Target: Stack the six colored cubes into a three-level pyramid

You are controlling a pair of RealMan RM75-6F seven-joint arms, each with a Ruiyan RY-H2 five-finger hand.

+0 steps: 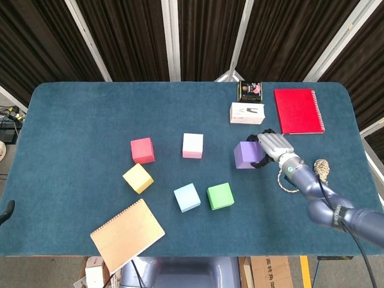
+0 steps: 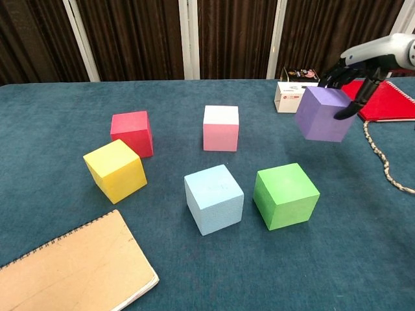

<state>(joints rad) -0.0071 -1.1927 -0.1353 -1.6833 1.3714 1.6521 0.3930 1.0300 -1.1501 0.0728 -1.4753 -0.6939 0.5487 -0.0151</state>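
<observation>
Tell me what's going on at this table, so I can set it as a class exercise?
The right robot hand grips a purple cube and holds it in the air above the blue table. The red cube, yellow cube, pink cube, light blue cube and green cube sit apart on the table, nothing stacked yet. The left robot hand is only partly in view, at the left edge.

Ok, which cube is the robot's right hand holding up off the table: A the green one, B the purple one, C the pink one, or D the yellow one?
B: the right hand grips the purple cube, which hangs clear of the table.
</observation>
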